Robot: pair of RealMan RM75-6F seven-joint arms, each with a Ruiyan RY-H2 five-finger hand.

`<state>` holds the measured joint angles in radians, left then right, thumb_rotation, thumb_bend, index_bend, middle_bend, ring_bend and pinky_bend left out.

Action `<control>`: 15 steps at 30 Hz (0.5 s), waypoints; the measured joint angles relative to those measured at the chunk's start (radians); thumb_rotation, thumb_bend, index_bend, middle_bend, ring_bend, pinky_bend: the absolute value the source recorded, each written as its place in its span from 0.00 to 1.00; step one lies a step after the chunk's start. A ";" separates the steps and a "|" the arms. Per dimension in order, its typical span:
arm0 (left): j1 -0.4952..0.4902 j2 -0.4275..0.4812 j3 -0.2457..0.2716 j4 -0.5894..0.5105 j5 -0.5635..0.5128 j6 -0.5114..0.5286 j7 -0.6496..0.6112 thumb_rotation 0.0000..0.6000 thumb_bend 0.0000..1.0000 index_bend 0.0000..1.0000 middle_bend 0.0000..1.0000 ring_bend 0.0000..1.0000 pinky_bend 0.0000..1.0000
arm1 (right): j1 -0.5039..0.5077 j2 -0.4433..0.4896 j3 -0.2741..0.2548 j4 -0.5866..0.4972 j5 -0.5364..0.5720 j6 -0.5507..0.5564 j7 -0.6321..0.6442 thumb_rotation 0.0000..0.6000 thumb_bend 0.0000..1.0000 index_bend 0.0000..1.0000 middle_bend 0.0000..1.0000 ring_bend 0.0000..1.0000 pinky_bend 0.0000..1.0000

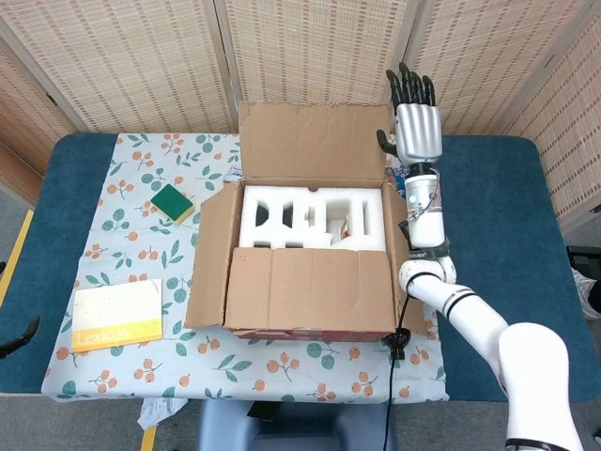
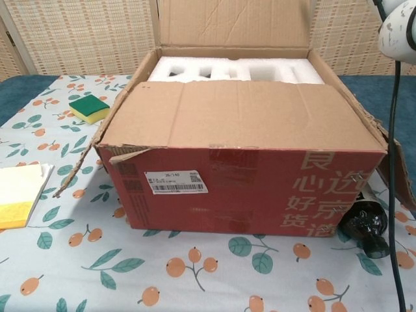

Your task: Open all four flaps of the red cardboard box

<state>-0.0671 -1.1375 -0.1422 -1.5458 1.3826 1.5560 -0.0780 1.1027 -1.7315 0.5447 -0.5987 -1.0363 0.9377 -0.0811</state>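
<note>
- Currently, the red cardboard box (image 1: 300, 282) is seen near the middle of the table (image 1: 488, 216), on the floral tablecloth (image 1: 131, 244), with its printed red front turned toward the chest camera.
- Far flap (image 1: 310, 141): it is raised and stands roughly upright or leans back behind the opening; judged done or nearly done.
- Left flap (image 1: 208, 254): it is folded outward and slopes down the box's left side; judged open.
- Right flap (image 2: 383, 153): it is splayed outward along the right edge in the chest view; in the head view it is largely hidden by the right arm. Judged open.
- Near flap (image 1: 310, 287): it lies flat over the front half of the opening, covering part of the white foam insert (image 1: 310, 218). This one is left to do.
- Right hand (image 1: 417, 122): it is held above the far right corner of the box, beside the upright far flap, with fingers extended, close together and holding nothing. Contact with the flap cannot be confirmed.
- Left hand: only partly visible at the far left edge of the head view, so its finger state cannot be told.
- Estimate: three of four flaps are opened; the near flap must be lifted and folded toward the robot.
- Also noted on the cloth: a green sponge (image 1: 173, 202) left of the box, and a yellow booklet (image 1: 117, 315) nearer the front left.
</note>
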 measured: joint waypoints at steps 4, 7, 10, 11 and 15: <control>0.000 -0.002 -0.002 0.001 -0.004 -0.001 0.005 1.00 0.34 0.00 0.01 0.00 0.01 | 0.018 -0.039 -0.021 0.117 -0.018 -0.040 0.097 1.00 0.37 0.00 0.00 0.00 0.00; 0.001 -0.002 -0.001 -0.001 -0.002 -0.001 0.009 1.00 0.34 0.00 0.01 0.00 0.01 | 0.010 -0.038 -0.035 0.110 -0.036 -0.045 0.178 1.00 0.37 0.00 0.00 0.00 0.00; 0.002 -0.004 0.000 -0.001 0.004 0.006 0.021 1.00 0.34 0.00 0.01 0.00 0.01 | -0.019 -0.003 -0.045 0.022 -0.047 -0.040 0.207 1.00 0.37 0.00 0.00 0.00 0.00; 0.002 -0.007 0.001 0.002 0.007 0.008 0.027 1.00 0.34 0.00 0.01 0.00 0.01 | -0.037 0.020 -0.048 -0.034 -0.048 -0.037 0.208 1.00 0.37 0.00 0.00 0.00 0.00; -0.001 -0.018 0.001 0.007 0.011 0.010 0.050 1.00 0.34 0.00 0.01 0.00 0.01 | -0.108 0.130 -0.058 -0.294 -0.033 -0.036 0.201 1.00 0.37 0.00 0.00 0.00 0.00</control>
<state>-0.0680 -1.1557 -0.1411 -1.5385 1.3932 1.5663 -0.0283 0.9946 -1.6011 0.4871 -0.8927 -1.0690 0.9012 0.1195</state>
